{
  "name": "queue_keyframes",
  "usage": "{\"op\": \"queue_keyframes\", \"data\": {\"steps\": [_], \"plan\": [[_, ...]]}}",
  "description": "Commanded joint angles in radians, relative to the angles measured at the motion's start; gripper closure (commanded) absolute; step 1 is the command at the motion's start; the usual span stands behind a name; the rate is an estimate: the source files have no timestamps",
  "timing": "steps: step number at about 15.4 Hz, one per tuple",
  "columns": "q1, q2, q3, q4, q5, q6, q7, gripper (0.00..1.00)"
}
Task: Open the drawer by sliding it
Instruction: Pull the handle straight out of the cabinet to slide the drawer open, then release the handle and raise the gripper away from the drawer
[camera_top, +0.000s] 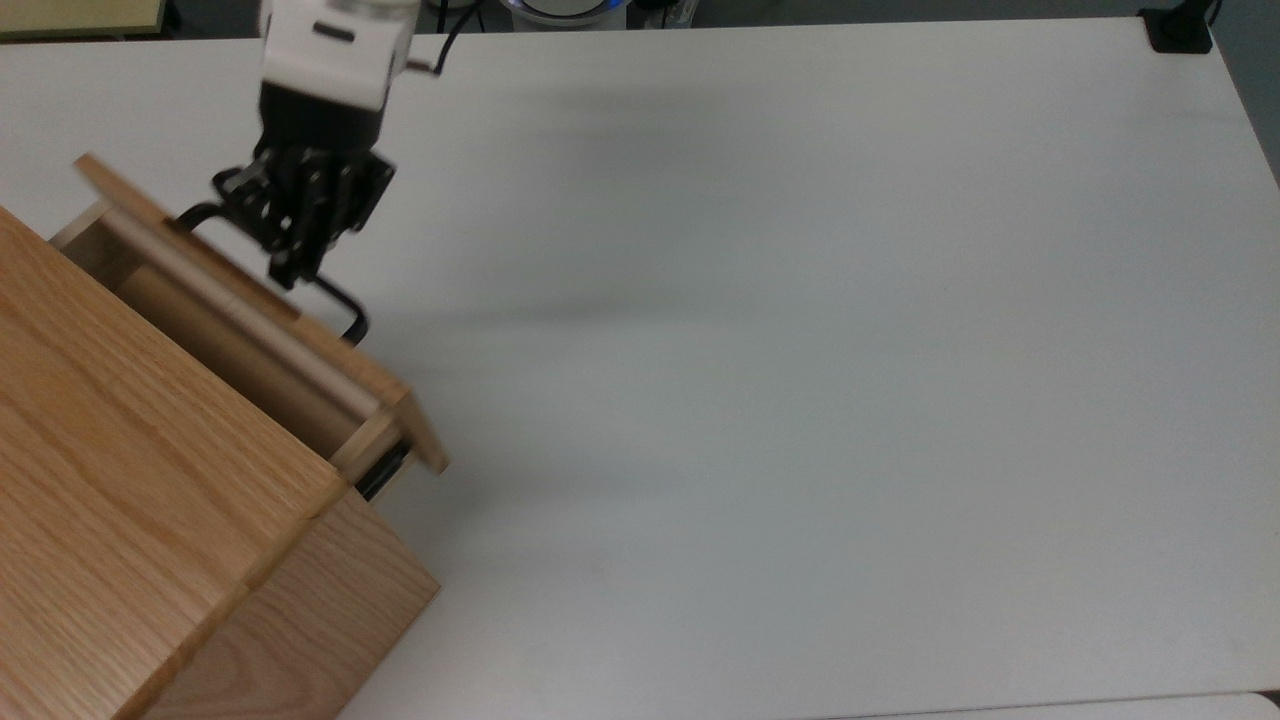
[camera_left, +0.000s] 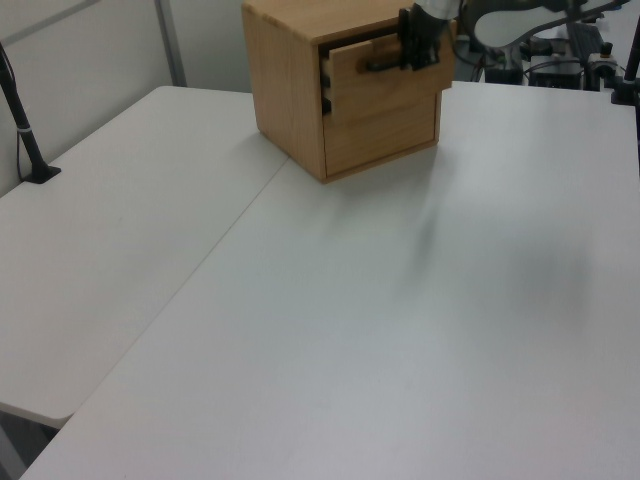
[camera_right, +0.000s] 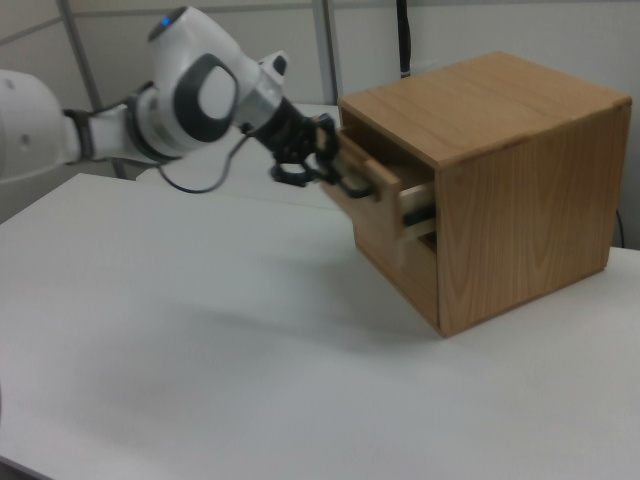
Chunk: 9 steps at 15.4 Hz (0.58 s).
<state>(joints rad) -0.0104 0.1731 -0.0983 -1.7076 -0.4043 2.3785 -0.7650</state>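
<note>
The top drawer (camera_top: 250, 310) of the oak cabinet (camera_top: 140, 500) stands partly slid out, and its flat front panel (camera_left: 390, 78) is clear of the cabinet face. My gripper (camera_top: 288, 270) is shut on the middle of the black bar handle (camera_top: 343, 303). In the right view the gripper (camera_right: 328, 165) reaches in from the right view's left and holds the handle (camera_right: 352, 186) in front of the drawer (camera_right: 385, 195), whose black side rail shows in the gap. In the left view the gripper (camera_left: 415, 55) sits over the handle (camera_left: 382, 65).
The cabinet (camera_right: 520, 170) stands on a white table (camera_top: 800, 350) with wide free room to the top view's right. A lower drawer (camera_left: 385, 128) is closed. A black clamp (camera_top: 1180, 30) sits at a far corner, a black pole (camera_left: 25, 130) at the left view's left.
</note>
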Motion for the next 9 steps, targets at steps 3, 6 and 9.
{"op": "queue_keyframes", "data": {"steps": [3, 6, 9], "plan": [[0.066, -0.194, 0.067, -0.095, 0.102, -0.237, 0.047, 0.91], [0.066, -0.208, 0.097, -0.093, 0.119, -0.301, 0.049, 0.91], [0.066, -0.227, 0.118, -0.093, 0.131, -0.376, 0.047, 0.91]]}}
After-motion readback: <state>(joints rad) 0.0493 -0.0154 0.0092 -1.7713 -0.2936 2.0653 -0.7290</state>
